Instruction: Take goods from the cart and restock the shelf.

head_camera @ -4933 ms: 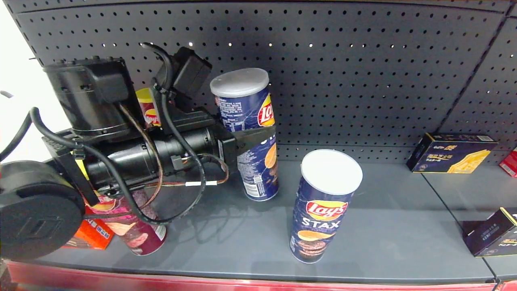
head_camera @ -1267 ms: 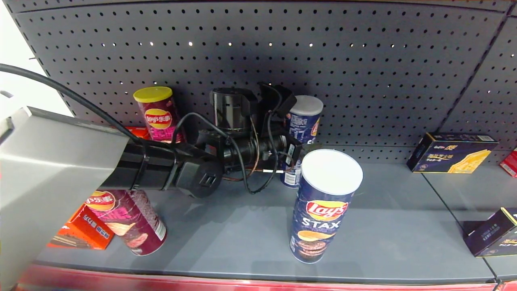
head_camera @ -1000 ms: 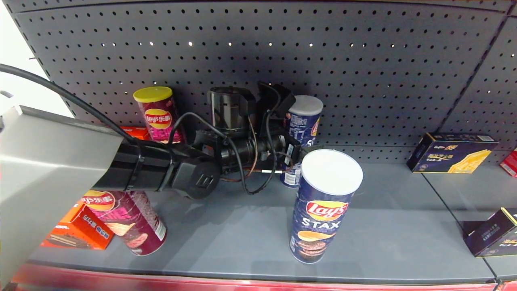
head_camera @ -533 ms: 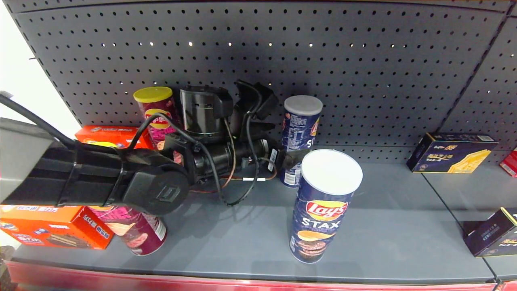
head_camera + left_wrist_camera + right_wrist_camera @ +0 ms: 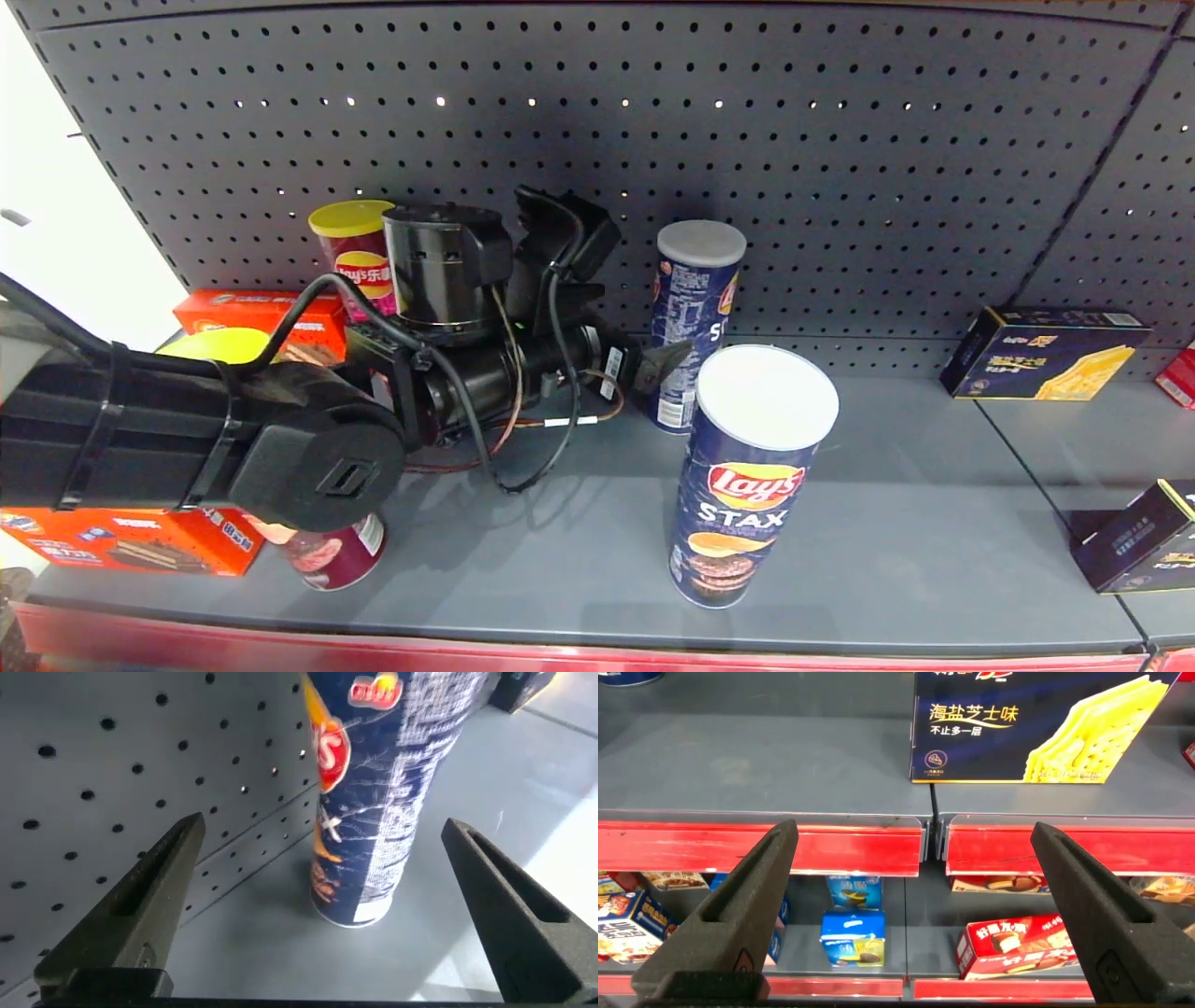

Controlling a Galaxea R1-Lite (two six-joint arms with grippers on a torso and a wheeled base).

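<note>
grey steel shelf [image 5: 560, 523] with a pegboard back [image 5: 840, 187] holds the stock. the left gripper [image 5: 665, 362] lies low over the shelf's far side, jaws spread wide apart and holding nothing. just right of its fingertips the far blue chip can [image 5: 695, 317] stands upright against the pegboard, touching neither finger. a near blue chip can [image 5: 742, 485] stands upright close to the shelf's front edge, right of the arm. at the far left a yellow-lidded maroon can [image 5: 353, 245] stands beside an orange box [image 5: 261, 313]. a second maroon can [image 5: 336, 558] and a near orange box [image 5: 131, 551] sit under the arm at the near left. dark blue cracker boxes [image 5: 1046, 355] rest at the right. the right gripper [image 5: 913, 835] is also spread apart and empty, facing a red shelf rail [image 5: 840, 849].
</note>
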